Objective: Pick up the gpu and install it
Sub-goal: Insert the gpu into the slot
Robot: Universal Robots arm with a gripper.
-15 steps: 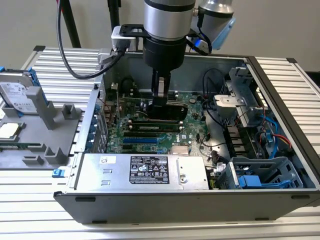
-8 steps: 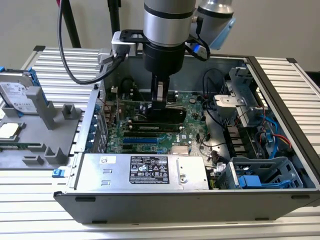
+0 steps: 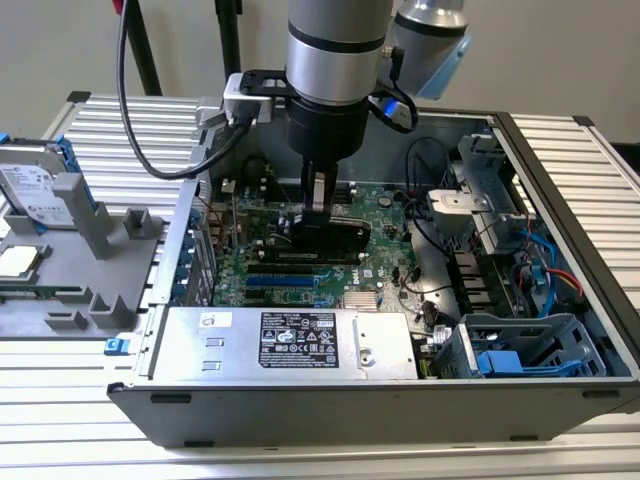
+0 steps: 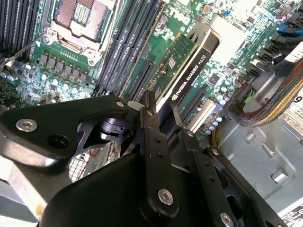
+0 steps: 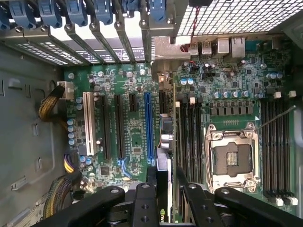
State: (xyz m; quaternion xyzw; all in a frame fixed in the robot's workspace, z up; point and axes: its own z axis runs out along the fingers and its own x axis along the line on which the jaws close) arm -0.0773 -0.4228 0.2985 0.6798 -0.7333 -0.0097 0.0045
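Claw [image 3: 316, 203] sat inside open computer case [image 3: 381, 231], directly above motherboard [image 3: 385, 200]. GPU [image 3: 325, 238] stood on edge just below claw, between its fingers, over slot area of motherboard. Power supply [image 3: 290, 342] lay in front of claw, along case's near wall. Drive cage [image 3: 520, 350] sat toward exterior view's right of claw, in case's near corner. Hard drive [image 3: 35, 190] rested outside case, well apart from claw toward exterior view's left, on table [image 3: 130, 125]. In second wrist view, CPU socket [image 4: 78, 16] lay beyond claw, across memory slots [image 4: 130, 42] from GPU.

Wrist views close above motherboard [image 5: 132, 118]
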